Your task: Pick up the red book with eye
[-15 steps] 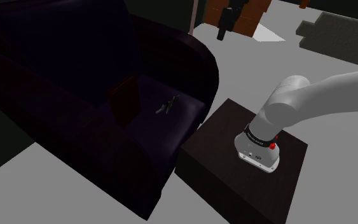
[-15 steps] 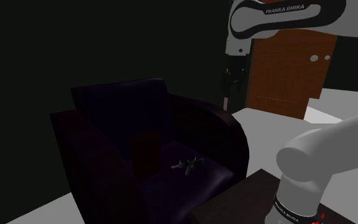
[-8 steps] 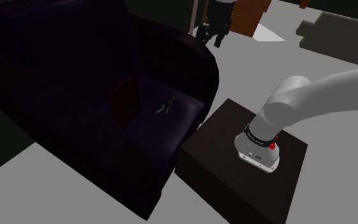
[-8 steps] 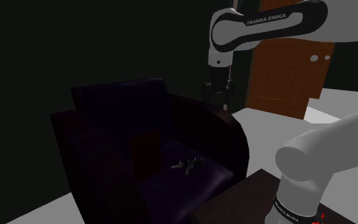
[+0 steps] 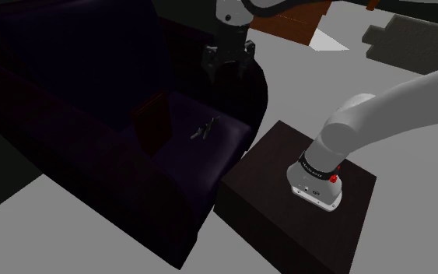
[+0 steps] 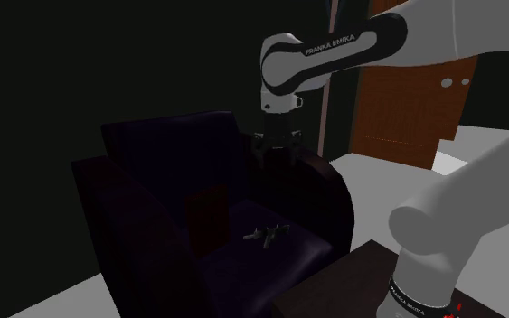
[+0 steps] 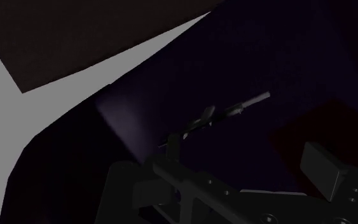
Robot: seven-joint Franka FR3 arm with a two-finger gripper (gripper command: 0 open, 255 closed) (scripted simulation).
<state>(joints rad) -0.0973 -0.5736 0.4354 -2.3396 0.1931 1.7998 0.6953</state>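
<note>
The red book is being stood upright, long axis vertical, cover facing forward, at the armchair seat's rear edge; the end effector is being held unclenched and empty above the seat.

Armchair smooth, with a faint sheen; book matt dark red; door brown wood; arm smooth white, slightly glossy
</note>
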